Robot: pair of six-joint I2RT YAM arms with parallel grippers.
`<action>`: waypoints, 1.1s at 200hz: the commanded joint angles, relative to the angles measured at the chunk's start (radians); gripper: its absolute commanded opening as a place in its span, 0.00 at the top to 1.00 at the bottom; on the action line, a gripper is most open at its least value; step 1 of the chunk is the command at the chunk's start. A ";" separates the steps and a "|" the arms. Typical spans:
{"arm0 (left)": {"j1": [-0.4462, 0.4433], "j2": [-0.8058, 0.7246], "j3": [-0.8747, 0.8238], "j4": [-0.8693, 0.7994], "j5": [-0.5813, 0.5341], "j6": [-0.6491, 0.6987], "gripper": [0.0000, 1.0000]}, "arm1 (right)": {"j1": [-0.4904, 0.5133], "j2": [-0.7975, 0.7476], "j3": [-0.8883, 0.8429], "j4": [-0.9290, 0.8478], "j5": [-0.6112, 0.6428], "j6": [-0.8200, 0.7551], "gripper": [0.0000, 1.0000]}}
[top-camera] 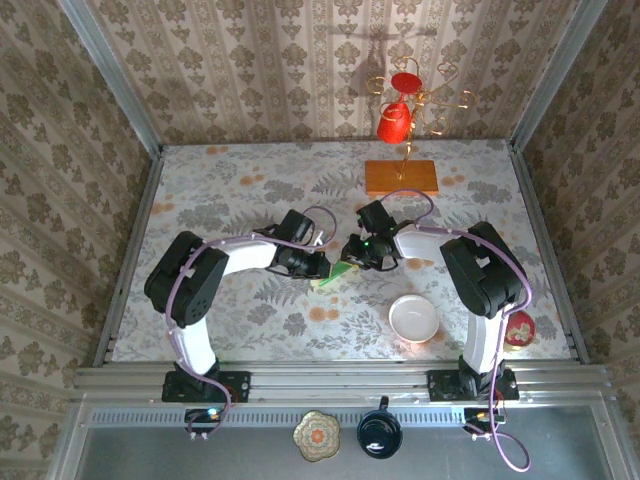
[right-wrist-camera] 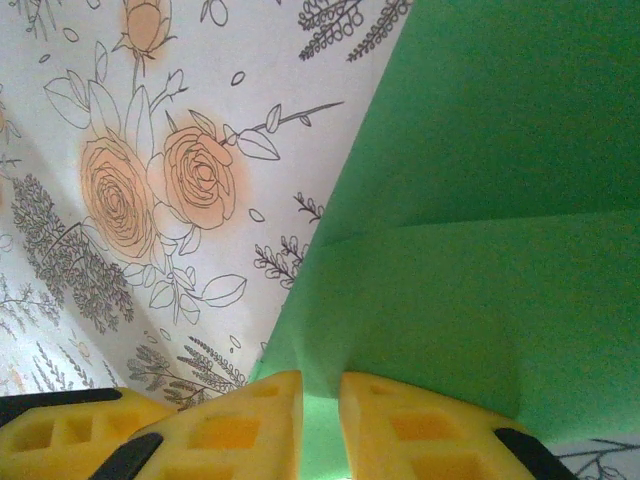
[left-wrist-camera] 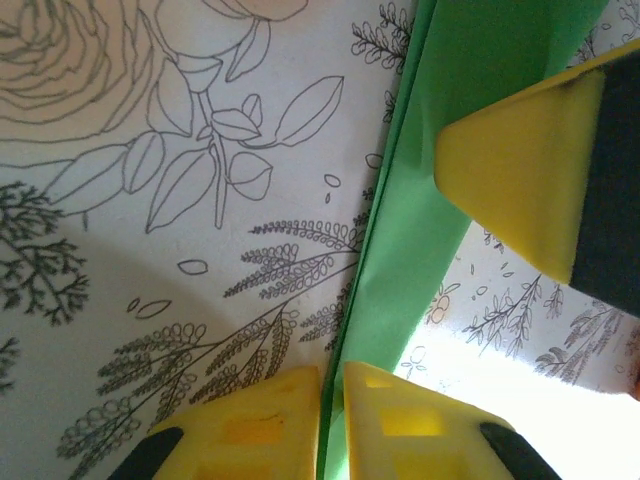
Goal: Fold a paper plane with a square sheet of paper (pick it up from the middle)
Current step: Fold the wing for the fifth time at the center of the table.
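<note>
Broadly, the floral worktop spreads out between papered walls. The left arm and right arm bend inward from its near edge until their wrists meet close to its middle. At the far side an orange wooden slab lies flat. A gold wire stand rises from it and carries a red cup. A white bowl sits near the right arm's base, and a small red disc lies by the right edge.

The green sheet of paper is at the middle of the worktop, right where the two hands meet, well apart from the bowl and the slab. It is partly folded. The right wrist view shows overlapping layers with straight crease lines. The left wrist view shows a long narrow band with a doubled edge. Whether it is clear of the worktop I cannot tell.

The left hand is slightly open around the long edge of that band, its yellow fingers nearly together with only paper in the slit. The right hand is likewise slightly open over the sheet, green showing in the thin gap between its fingers. In the left wrist view, one yellow fingertip of the right hand sits over the paper's face.
</note>
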 commanded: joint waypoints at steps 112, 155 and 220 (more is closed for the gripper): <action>-0.063 -0.050 0.045 0.022 0.020 -0.014 0.94 | -0.010 0.084 -0.047 -0.057 0.038 0.002 0.86; -0.063 0.031 0.105 0.018 0.029 -0.022 0.97 | -0.013 0.084 -0.049 -0.059 0.040 0.003 0.87; -0.046 0.098 0.125 0.030 0.043 -0.025 1.00 | -0.018 0.083 -0.056 -0.063 0.038 0.003 0.88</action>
